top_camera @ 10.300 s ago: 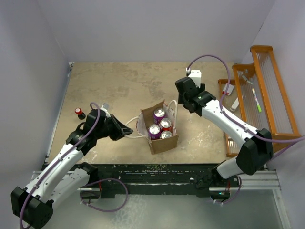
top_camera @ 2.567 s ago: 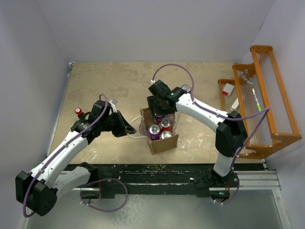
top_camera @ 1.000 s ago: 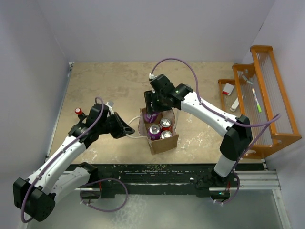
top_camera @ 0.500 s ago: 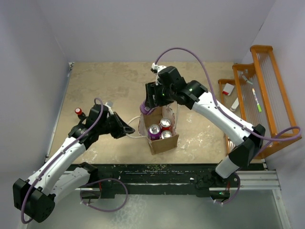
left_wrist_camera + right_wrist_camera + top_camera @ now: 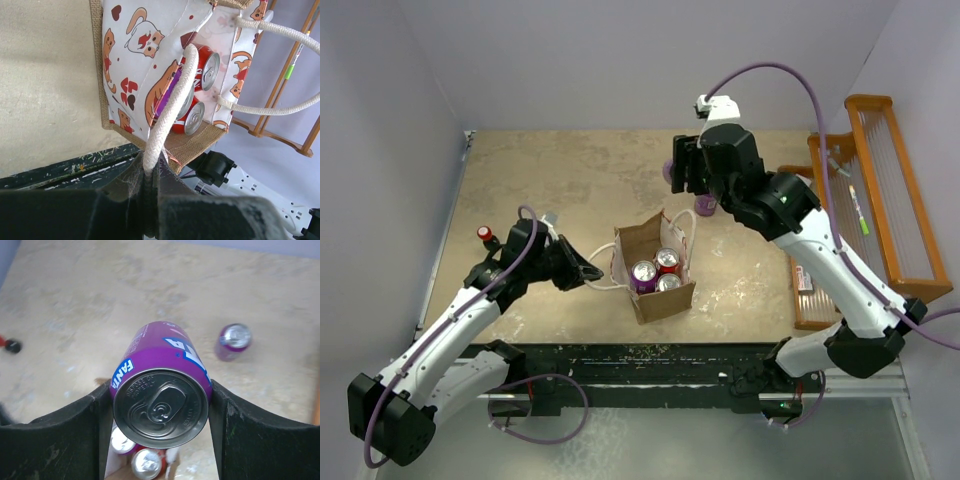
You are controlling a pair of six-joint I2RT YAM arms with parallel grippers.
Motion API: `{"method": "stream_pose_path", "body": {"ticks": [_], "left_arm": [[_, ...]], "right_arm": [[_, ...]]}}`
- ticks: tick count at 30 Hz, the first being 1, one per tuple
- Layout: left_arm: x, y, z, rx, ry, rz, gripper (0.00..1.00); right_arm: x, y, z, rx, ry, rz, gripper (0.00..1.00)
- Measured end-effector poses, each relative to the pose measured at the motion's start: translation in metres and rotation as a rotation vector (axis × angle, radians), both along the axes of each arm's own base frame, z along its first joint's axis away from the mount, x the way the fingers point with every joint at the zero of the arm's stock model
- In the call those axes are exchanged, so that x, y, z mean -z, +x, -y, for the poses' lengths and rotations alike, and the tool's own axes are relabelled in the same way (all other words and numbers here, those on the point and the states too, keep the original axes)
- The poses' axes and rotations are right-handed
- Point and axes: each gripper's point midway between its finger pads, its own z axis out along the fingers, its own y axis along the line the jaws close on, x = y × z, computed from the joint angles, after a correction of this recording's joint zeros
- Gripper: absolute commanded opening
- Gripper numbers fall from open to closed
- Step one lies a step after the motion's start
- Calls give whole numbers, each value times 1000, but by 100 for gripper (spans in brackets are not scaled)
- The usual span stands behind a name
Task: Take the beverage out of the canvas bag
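The canvas bag (image 5: pixel 660 298) stands open near the table's front middle, with three cans (image 5: pixel 643 272) upright inside. My right gripper (image 5: pixel 682 176) is shut on a purple Fanta can (image 5: pixel 160 390) and holds it in the air behind and to the right of the bag, well above the table. The can's purple side shows in the top view (image 5: pixel 671 172). My left gripper (image 5: pixel 582 272) is shut on the bag's left white rope handle (image 5: pixel 170 110), pinched between its jaws (image 5: pixel 150 172). The bag's cat-print lining (image 5: pixel 135 60) and its cans (image 5: pixel 206 59) show in the left wrist view.
Another purple can (image 5: pixel 705 207) stands on the table right of and behind the bag, also in the right wrist view (image 5: pixel 233 340). A small red-capped bottle (image 5: pixel 486 236) sits at far left. An orange rack (image 5: pixel 885 190) with pens lines the right edge.
My right gripper has lifted the purple can out of the bag and carried it up, back and to the right. The left gripper has kept hold of the rope handle without moving.
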Motion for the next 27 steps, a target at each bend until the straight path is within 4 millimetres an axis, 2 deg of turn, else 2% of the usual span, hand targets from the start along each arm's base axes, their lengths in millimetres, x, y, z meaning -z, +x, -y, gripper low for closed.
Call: {"method": "stream_pose_path", "body": {"ticks": [5,9,12,16,19,22,27], "left_arm": [[9,-3,0,1,0,-13,0],[19,-7,0,10,-3,-33,0],[19,-7,1,13,-14,-36,0],[17,-8,3,23,-24,-32,0],[17,-9,4,28,-28,-35,0],[18,-10,3,30,-25,-37,0],[18,-12,2,38,-18,-30,0]], "right_arm": [[-8,11,41,192,-97,68,0],[5,17,70,317,-191,51,0],[23,24,95,406,-210,-4,0],[65,35,144,548,-213,-116,0],[107,32,172,622,-245,-218,0],[148,20,169,604,-261,-315,0],[196,9,153,546,-240,-420,0]]}}
